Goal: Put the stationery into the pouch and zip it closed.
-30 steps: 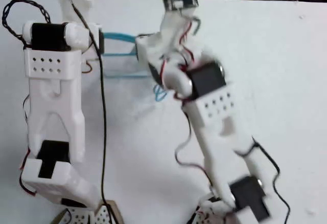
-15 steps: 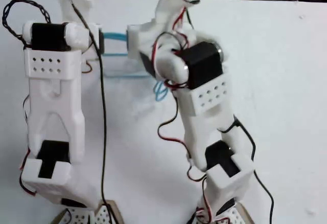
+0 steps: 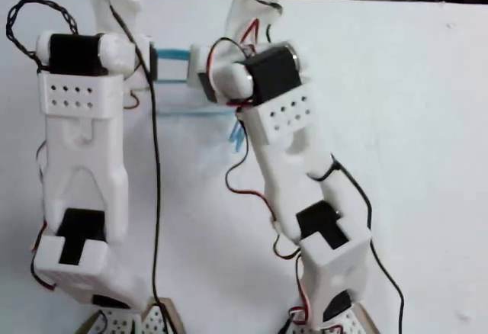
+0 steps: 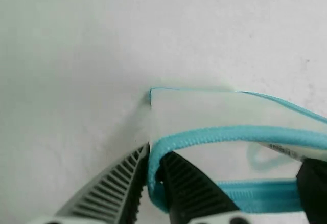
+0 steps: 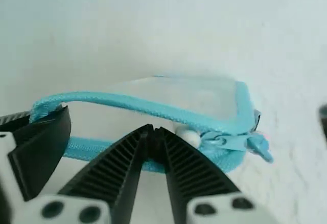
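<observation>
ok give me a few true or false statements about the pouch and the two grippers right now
1. The pouch is zipped fully closed. False: its teal zipper edges stand apart, so the mouth is open.
2. The left gripper is shut on one of those edges. True.
3. The right gripper has its fingers spread wide. False: they are pressed together.
4. The pouch has clear walls with teal trim. True.
5. The table is dark wood. False: it is white.
</observation>
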